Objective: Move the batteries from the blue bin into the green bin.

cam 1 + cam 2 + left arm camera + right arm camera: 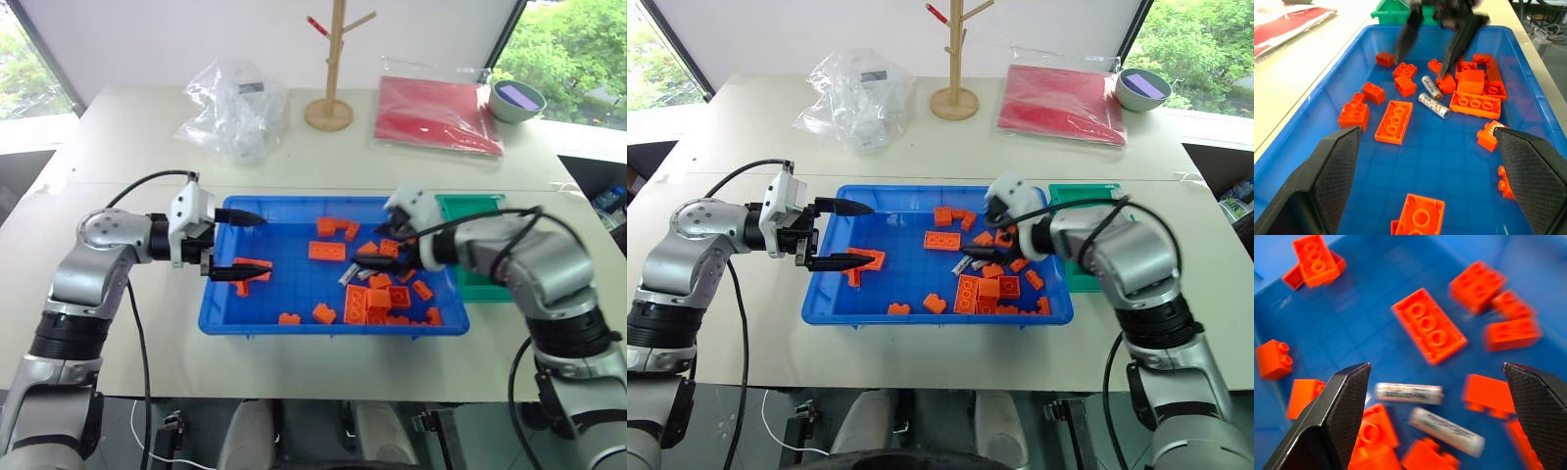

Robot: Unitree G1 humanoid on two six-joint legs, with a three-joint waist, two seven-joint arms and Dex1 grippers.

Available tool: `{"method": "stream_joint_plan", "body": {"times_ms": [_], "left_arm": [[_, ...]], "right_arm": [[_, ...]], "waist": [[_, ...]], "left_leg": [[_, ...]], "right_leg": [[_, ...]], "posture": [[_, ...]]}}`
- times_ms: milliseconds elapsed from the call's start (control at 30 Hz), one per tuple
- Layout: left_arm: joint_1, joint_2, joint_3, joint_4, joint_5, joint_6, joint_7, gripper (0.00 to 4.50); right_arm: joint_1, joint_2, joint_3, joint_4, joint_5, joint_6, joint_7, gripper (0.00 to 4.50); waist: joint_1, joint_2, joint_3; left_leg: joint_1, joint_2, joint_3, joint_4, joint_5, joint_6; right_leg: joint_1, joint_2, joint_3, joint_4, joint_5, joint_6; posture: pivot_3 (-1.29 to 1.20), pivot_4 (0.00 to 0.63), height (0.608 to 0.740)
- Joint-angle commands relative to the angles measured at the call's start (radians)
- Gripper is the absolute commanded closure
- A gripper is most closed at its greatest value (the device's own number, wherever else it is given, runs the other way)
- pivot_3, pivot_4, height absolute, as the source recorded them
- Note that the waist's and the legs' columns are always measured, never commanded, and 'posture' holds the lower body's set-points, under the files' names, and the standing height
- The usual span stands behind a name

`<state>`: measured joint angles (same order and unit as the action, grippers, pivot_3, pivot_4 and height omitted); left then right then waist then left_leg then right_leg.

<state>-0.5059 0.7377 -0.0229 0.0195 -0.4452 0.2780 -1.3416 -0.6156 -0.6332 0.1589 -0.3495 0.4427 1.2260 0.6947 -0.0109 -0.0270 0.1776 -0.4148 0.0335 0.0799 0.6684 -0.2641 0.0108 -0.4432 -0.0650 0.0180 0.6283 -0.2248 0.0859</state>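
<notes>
Two batteries (1432, 95) lie loose on the floor of the blue bin (220, 318), side by side among scattered orange toy bricks (326, 251), so any pick has to thread between bricks that crowd them on both sides. The green bin (475, 211) stands just beside the blue bin's right end, touching or nearly so, which keeps the carry short; no battery can be made out inside it from here.

The right end effector (1435, 396) hangs low over the batteries with its black fingers spread wide and nothing between them, one battery lying across the gap below and the second a little further off at a slant. In my judgement this is the approach for a pick, the wide spread giving room to straddle one cylinder without catching the neighbouring bricks.

The left end effector (238, 245) hovers over the bin's left end, pointing across it towards the other arm, fingers also wide apart and empty, well clear of the batteries, probably parked out of the way
</notes>
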Motion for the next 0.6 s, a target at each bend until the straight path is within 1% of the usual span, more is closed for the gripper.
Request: {"method": "stream_joint_plan", "body": {"times_ms": [33, 100, 267, 433, 600], "left_arm": [[0.01, 0.017, 0.026, -0.04, -0.011, 0.002, 0.008, 0.0], [0.015, 0.023, 0.031, -0.043, -0.013, 0.005, 0.01, 0.0], [0.022, 0.031, 0.036, -0.052, -0.016, 0.01, 0.015, 0.0], [0.02, 0.034, 0.036, -0.055, -0.018, 0.013, 0.019, 0.0], [0.01, 0.035, 0.037, -0.049, -0.019, 0.013, 0.018, 0.0]], "right_arm": [[0.023, 0.048, 0.043, -0.077, 0.001, 0.034, -0.063, 0.07], [0.043, 0.055, 0.081, -0.087, -0.014, 0.032, -0.082, 0.07], [0.065, 0.07, 0.093, -0.095, -0.004, 0.048, -0.109, 0.07], [0.075, 0.031, 0.156, -0.063, -0.059, -0.021, -0.118, 0.07], [0.073, 0.03, 0.151, -0.043, -0.067, -0.046, -0.113, 0.07]], "waist": [[-0.002, -0.001, -0.001], [-0.004, -0.001, -0.001], [-0.003, -0.001, -0.001], [-0.003, -0.001, -0.001], [-0.003, -0.001, -0.001]], "left_leg": [[0.0, 0.0, 0.0, 0.0, 0.0, 0.0], [0.0, 0.0, 0.0, 0.0, 0.0, 0.0], [0.001, 0.0, -0.001, 0.0, 0.0, 0.0], [0.001, 0.0, -0.001, 0.0, 0.0, 0.0], [0.001, 0.0, -0.001, 0.0, 0.0, 0.0]], "right_leg": [[0.0, 0.0, 0.0, 0.0, 0.0, 0.0], [0.0, 0.0, 0.0, 0.0, 0.0, 0.0], [0.0, 0.002, -0.001, 0.001, 0.0, 0.0], [0.0, 0.002, -0.001, 0.001, 0.0, 0.0], [0.0, 0.002, -0.001, 0.001, 0.0, 0.0]], "posture": [[0.0, 0.15, 0.736], [0.0, 0.15, 0.736], [0.0, 0.15, 0.736], [0.0, 0.15, 0.736], [0.0, 0.15, 0.736]]}}
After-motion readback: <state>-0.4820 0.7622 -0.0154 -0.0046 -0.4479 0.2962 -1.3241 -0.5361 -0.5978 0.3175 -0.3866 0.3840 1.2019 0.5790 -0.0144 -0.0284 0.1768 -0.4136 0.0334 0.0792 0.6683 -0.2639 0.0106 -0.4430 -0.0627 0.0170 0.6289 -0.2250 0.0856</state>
